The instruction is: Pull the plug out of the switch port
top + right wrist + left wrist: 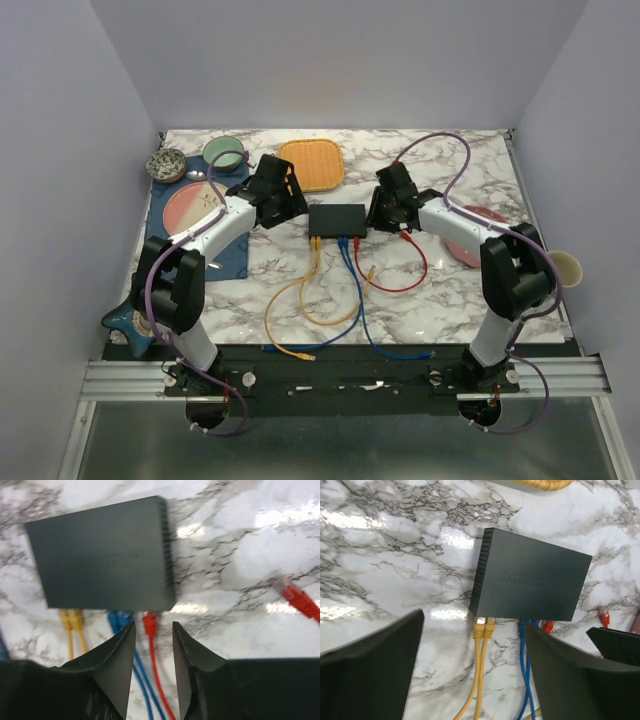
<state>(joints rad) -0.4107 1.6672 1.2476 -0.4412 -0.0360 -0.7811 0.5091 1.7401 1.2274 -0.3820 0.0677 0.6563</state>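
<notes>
The left arm (215, 232) and the right arm (455, 222) each have glossy white links between bulky black joint housings, a purple cable (465, 150) looped loosely alongside, and matte-black wedge-shaped fingers (112, 672), with bases bolted to a black plate (340, 362) on a silver rail (120, 378).

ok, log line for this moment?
left gripper: open, empty | right gripper: open, over red cable | red plug: seated in switch | stage: pre-grasp
</notes>
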